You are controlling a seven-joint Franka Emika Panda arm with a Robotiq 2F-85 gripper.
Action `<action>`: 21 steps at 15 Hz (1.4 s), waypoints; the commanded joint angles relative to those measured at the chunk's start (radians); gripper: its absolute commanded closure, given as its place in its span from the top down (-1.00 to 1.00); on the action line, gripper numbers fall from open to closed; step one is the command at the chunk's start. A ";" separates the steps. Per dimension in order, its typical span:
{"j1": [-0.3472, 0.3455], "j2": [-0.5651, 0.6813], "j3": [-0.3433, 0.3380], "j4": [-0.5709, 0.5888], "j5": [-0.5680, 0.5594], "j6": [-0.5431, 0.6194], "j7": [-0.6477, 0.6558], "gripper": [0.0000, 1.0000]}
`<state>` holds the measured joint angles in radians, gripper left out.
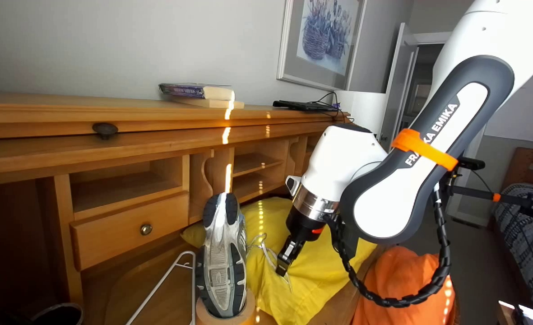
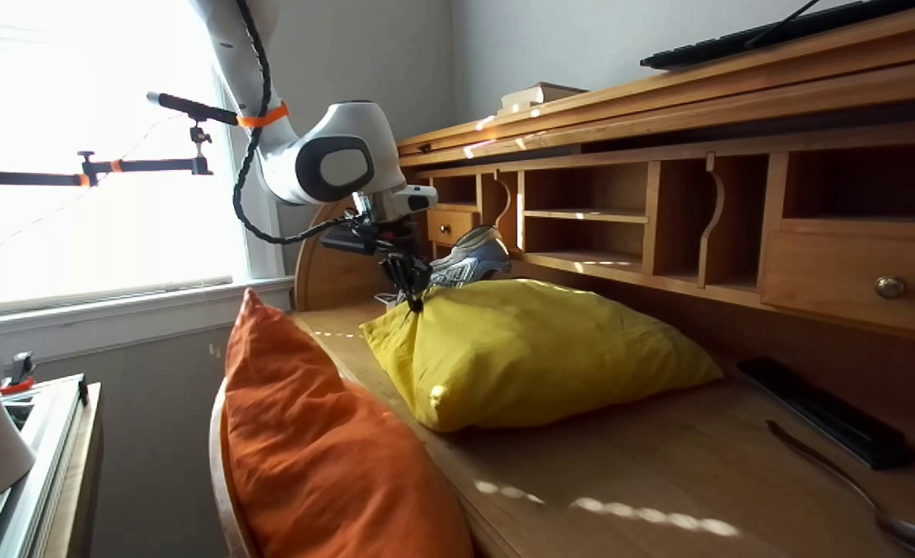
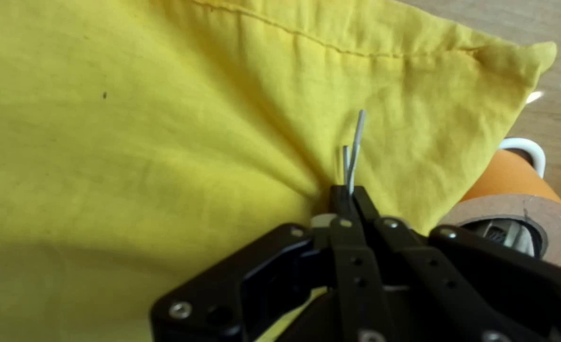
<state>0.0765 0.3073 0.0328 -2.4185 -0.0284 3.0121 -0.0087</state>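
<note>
While your gripper (image 3: 350, 197) pinches a pale shoelace (image 3: 356, 142), its jaws drawn together and loose ends poking out past them, you have it low against a yellow cushion (image 2: 534, 356). It seems to press into the cloth, though the crowded wrist view leaves you unsure. That cushion lies on the wooden desktop (image 2: 635, 473), which sunlight streaks toward the front. Just beside it, a gray sneaker (image 1: 221, 257) stands on end in an orange tape roll (image 3: 508, 183), with a white hanger (image 1: 154, 287) next to that. Farther along your desktop lie a flat black object (image 2: 825, 411) and a dark utensil (image 2: 908, 533). Cubbyholes (image 2: 585, 190) and small drawers (image 2: 829, 271) line the back; books (image 1: 198, 92) and a black keyboard (image 2: 798, 31) rest on the ledge (image 1: 90, 103) above. An orange cushion (image 2: 333, 457) sits just off the desk's front edge. Around you are a bright window (image 2: 101, 170), gray walls (image 1: 126, 45), a framed flower picture (image 1: 325, 40), an open door (image 1: 399, 72) and a bed (image 1: 530, 216) with a patterned cover.
</note>
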 commanded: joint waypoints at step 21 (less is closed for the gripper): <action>-0.065 -0.103 0.086 -0.019 0.090 -0.119 -0.051 -0.98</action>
<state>0.0239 0.2348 0.1072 -2.4211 0.0356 2.9322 -0.0352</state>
